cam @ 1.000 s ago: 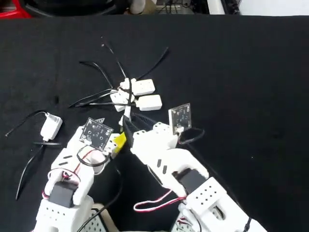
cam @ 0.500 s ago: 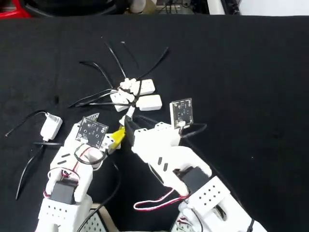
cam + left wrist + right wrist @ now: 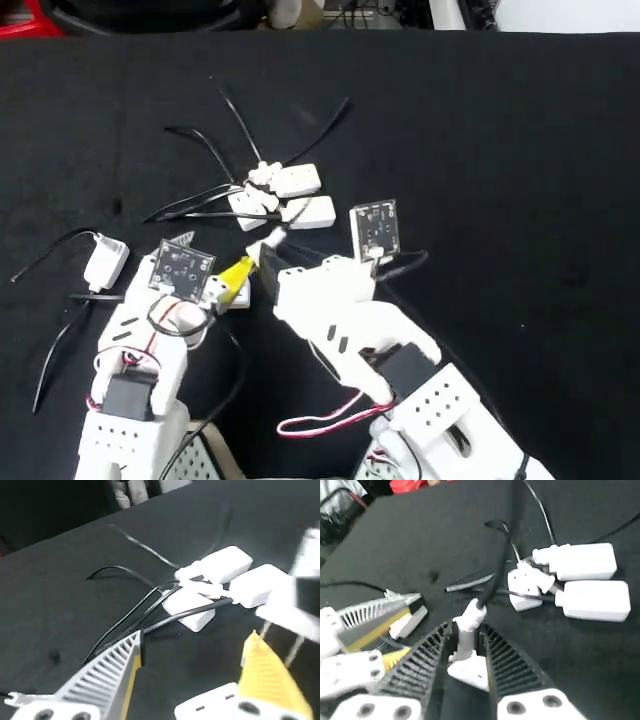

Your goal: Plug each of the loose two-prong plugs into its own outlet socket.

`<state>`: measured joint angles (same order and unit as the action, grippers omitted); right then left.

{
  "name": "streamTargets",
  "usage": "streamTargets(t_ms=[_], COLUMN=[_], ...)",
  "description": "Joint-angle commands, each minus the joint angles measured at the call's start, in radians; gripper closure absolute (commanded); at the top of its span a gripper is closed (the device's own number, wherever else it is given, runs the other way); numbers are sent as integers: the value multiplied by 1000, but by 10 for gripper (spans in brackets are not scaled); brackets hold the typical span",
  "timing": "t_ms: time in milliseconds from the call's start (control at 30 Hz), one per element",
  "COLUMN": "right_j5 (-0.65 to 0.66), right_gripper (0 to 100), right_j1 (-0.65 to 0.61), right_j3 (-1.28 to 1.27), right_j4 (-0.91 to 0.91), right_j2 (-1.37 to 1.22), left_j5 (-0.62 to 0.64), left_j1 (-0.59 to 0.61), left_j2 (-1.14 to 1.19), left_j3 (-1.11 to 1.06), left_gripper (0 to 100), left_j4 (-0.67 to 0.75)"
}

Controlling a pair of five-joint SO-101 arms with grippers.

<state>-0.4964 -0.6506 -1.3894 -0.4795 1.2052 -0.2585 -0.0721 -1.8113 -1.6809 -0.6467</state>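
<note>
High view: right hand (image 3: 265, 250) pinches a white two-prong plug (image 3: 270, 238) left of bench (image 3: 520, 150) centre, near the outlet sockets (image 3: 300, 195).
Left wrist view: left hand (image 3: 195, 640) spread; the plug's prongs are just beside its yellow finger (image 3: 265, 675).
Right wrist view: plug clamped between both fingers.

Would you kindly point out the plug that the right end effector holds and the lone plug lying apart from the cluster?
held plug (image 3: 464, 636): right wrist view, on its white body just below the cable.
lone plug (image 3: 105, 263): high view, on the middle of its white body.
</note>
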Motion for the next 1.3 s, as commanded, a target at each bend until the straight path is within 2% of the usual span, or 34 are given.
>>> streamTargets(t_ms=[0, 100, 300, 567, 700, 867, 933, 1033, 1100, 1200, 1267], right_j5=[0, 0, 49, 49, 75, 103, 97, -5, -17, 71, 175], right_gripper=[987, 987, 987, 987, 987, 987, 986, 986, 969, 915, 883], right_j1=[2, -6, -103, -100, -89, 66, 81, 80, 78, 69, 60], right_j3=[58, 59, 54, 58, 64, 211, 226, 180, 159, 171, 229], right_j4=[-83, -100, -127, -140, -149, -368, -413, -347, -282, -221, -215], right_j2=[-7, -7, -7, -7, -7, -16, -18, -30, -77, -213, -334], left_j5=[3, 3, 3, 0, -89, -172, -178, -178, -178, -178, -178], left_j1=[21, 21, 25, 30, 33, 174, 249, 346, 397, 438, 441], left_j2=[-11, -11, -11, -9, -6, -9, -9, -9, -9, -9, -9], left_j3=[-16, -16, -18, -18, -18, -8, -8, -8, -8, -8, -10], left_gripper=[684, 684, 683, 685, 686, 686, 686, 686, 686, 686, 686], left_j4=[41, 41, 41, 32, 12, -87, -118, -160, -187, -233, -250])
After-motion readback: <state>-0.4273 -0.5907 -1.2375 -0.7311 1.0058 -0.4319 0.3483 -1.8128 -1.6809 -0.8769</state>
